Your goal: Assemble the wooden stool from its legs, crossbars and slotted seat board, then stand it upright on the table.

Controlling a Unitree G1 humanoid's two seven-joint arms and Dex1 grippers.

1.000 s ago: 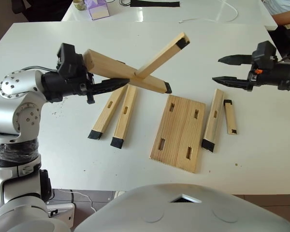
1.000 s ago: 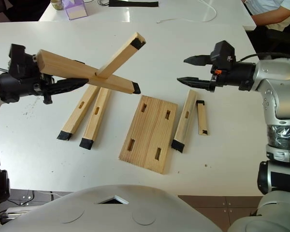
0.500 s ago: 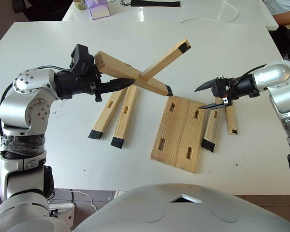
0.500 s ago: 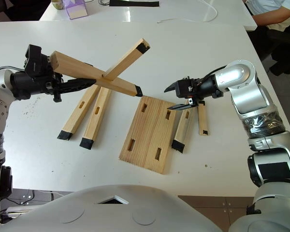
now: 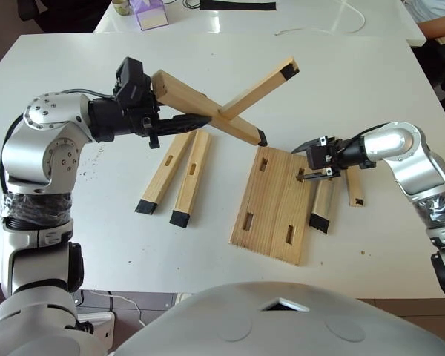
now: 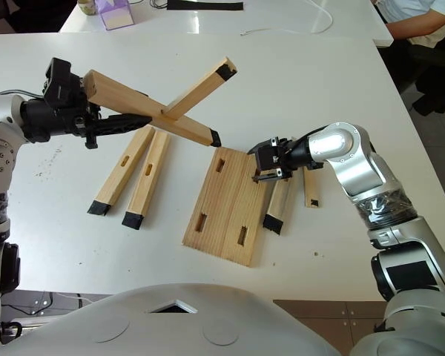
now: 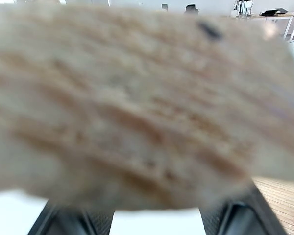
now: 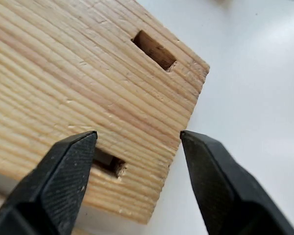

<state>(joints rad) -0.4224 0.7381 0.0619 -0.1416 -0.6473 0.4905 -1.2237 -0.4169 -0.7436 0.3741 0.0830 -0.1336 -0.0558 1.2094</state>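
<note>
Now, seat board (image 5: 273,204): one, flat on the table (image 5: 74,245), with four slots.
Right gripper (image 5: 302,162): jaws open, straddling the board's far right corner; one finger (image 8: 63,171) over a slot, the other past the edge. Whether they touch the wood cannot be told.
Left gripper (image 5: 196,120): jaws clamped on one joined leg and crossbar (image 5: 182,95), held in the air beyond the board's far left corner.
Loose legs: three; leg pair (image 5: 191,174) side by side left of the board, single leg (image 5: 324,199) just beside its right edge.
Loose crossbar (image 5: 354,185): one, right of the single leg.
</note>
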